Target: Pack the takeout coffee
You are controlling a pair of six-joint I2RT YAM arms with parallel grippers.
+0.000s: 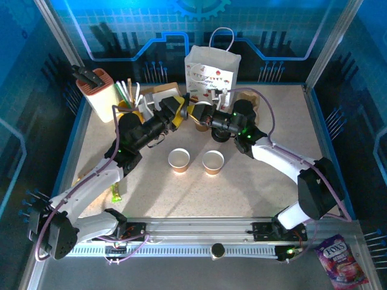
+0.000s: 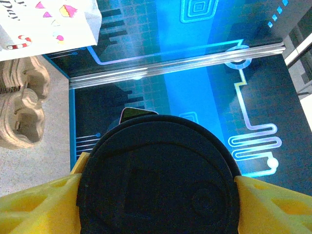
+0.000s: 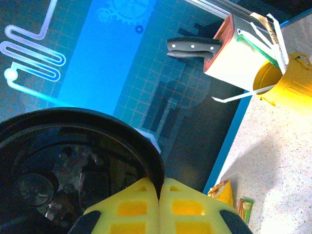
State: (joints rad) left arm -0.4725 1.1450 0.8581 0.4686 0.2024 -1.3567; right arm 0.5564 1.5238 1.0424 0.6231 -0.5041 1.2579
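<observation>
Black and matte, a round black plastic lid (image 2: 158, 180) is sitting across the left gripper (image 2: 158, 192), where the left wrist camera looks down on its top. A raised ring is running around its edge, and a faint square and a small circle are pressed into its flat face. The yellow fingers (image 2: 39, 204) are standing wide apart, one on each side, and the lid is spanning the whole gap, its rim meeting both.

The right gripper (image 3: 160, 195) is pinching the rim of a round black lid (image 3: 73, 165), which shows its hollow, glossy underside to the right wrist camera; the two yellow fingers are pressing almost flat together on that thin edge. Whether this is the same lid, I cannot tell.

From above, both grippers are meeting nose to nose over the far middle of the speckled beige table (image 1: 260, 181), just in front of a white printed paper bag with handles (image 1: 211, 72).

Two tan-brown paper cups (image 1: 179, 159) are standing upright side by side nearer the arm bases, well apart from the grippers. Both are lidless, with white insides showing.

A beige moulded-pulp cup carrier (image 2: 22, 107) is lying beside the bag. An orange-brown knife block (image 1: 97, 90) is standing at the far left.
</observation>
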